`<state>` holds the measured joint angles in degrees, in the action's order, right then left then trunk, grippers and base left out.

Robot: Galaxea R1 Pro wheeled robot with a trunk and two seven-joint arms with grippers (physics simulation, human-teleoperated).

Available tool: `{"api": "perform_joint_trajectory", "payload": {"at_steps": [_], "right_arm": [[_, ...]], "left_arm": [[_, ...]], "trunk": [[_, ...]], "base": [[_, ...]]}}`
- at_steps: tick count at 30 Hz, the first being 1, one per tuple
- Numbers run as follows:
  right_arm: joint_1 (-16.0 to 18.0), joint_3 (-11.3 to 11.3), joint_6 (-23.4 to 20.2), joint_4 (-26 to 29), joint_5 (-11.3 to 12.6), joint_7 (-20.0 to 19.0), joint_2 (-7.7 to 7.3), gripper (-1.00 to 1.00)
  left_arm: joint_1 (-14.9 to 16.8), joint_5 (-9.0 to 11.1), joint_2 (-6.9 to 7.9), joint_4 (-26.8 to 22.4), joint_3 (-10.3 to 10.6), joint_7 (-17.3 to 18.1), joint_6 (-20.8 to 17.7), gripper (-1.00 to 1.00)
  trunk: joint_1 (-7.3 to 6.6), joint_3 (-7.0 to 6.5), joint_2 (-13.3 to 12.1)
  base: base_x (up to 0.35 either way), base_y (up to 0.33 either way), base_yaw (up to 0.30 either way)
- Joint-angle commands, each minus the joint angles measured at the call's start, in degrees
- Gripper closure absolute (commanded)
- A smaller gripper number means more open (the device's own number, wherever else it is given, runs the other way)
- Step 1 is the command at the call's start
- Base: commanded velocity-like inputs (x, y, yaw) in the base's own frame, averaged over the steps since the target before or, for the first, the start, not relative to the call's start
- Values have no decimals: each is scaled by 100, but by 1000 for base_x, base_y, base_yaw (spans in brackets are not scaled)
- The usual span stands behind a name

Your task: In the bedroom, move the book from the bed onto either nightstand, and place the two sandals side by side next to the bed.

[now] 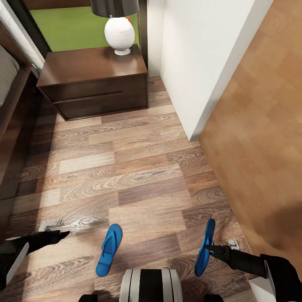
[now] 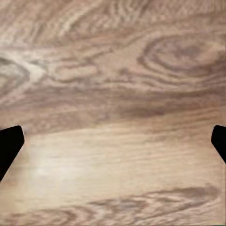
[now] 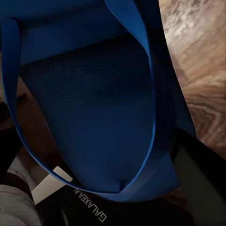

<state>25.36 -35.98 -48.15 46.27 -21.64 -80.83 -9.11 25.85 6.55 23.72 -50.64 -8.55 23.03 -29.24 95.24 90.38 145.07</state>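
Nearest the robot's base, the right gripper (image 1: 211, 248) is clamped on 1 blue sandal (image 1: 204, 247), held on edge above the wood floor (image 1: 138, 184). Beside it, the other sandal (image 1: 109, 249) lies flat. The left gripper (image 1: 63, 235) hovers with fingers apart (nothing between them). Farther off stands the nightstand (image 1: 94, 82), beside the bed (image 1: 10, 100).

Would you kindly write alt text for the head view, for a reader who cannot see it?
The right gripper holds one blue sandal tilted on its edge above the wood-plank floor, while the second sandal lies flat nearby. Ahead stands a dark nightstand bearing a white lamp; the left gripper hangs at lower left.
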Motion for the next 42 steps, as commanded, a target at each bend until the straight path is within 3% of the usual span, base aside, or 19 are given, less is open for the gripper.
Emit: {"api": "perform_joint_trajectory", "payload": {"at_steps": [1, 4, 7, 9, 10, 12, 17, 19, 20, 22, 25, 31, 40, 41, 42], "right_arm": [[7, -22, -57, 5, -57, -55, 4, 100], [9, -23, -59, 5, -52, -55, -1, 100], [8, -23, -62, 5, -51, -55, 3, 100], [6, -23, -62, 5, -51, -55, 4, 100], [5, -23, -62, 5, -51, -55, 5, 100], [5, -23, -59, 5, -51, -55, 5, 100], [7, -21, -60, 5, -51, -55, 5, 100], [9, -17, -59, 5, -51, -55, 5, 100], [8, -16, -60, 5, -51, -55, 5, 100], [5, -15, -60, 5, -51, -55, 5, 100], [7, -15, -59, 5, -51, -55, 5, 100], [5, -15, -55, 5, -58, -55, 5, 100], [7, -15, -61, 5, -52, -55, 5, 100], [9, -15, -60, 5, -51, -55, 5, 100], [8, -15, -59, 5, -51, -55, 5, 100]], "left_arm": [[0, -207, 3, -2, -14, -328, 240, -100], [-1, -1416, -11, 19, -6, -1345, 794, -100], [-1, -2565, -20, 191, -8, -1909, 972, -100], [-1, -3160, -21, 332, 8, -2033, 1013, -100], [-1, -3318, -22, 355, 10, -2050, 1019, -100], [-1, -3836, -24, 419, 17, -2090, 1038, -100], [-1, -4104, -137, 450, 55, -2087, 1056, -100], [-1, -4265, -368, 512, 116, -2119, 1068, -100], [-1, -4323, -390, 534, 153, -2121, 1082, -100], [-1, -4947, -512, 756, 743, -2131, 1434, -100], [-1, -5359, -675, 817, 1244, -2140, 1635, -100], [-1, -5518, -798, 892, 1452, -2118, 1718, -100], [-1, -5563, -878, 930, 1489, -2124, 1701, -100], [-1, -5597, -915, 931, 1506, -2125, 1679, -100], [-1, -5793, -1016, 934, 1584, -2131, 1613, -100]], "trunk": [[-1, 3, 1], [-1, 3, 1], [-1, 3, 1], [-1, 3, 1], [-1, 3, 1], [-1, 3, 1], [-1, 3, 1], [-1, 3, 1], [-1, 3, 1], [-1, 3, 1], [-1, 3, 1], [-1, 3, 1], [-1, 3, 1], [-1, 3, 1], [-1, 3, 1]], "base": [[0, 0, 0], [0, 0, 0], [0, 0, 0], [0, 0, 0], [0, 0, 0], [0, 0, 0], [0, 0, 0], [0, 0, 0], [0, 0, 0], [0, 0, 0], [0, 0, 0], [0, 0, 0], [0, 0, 0], [0, 0, 0], [0, 0, 0]]}}
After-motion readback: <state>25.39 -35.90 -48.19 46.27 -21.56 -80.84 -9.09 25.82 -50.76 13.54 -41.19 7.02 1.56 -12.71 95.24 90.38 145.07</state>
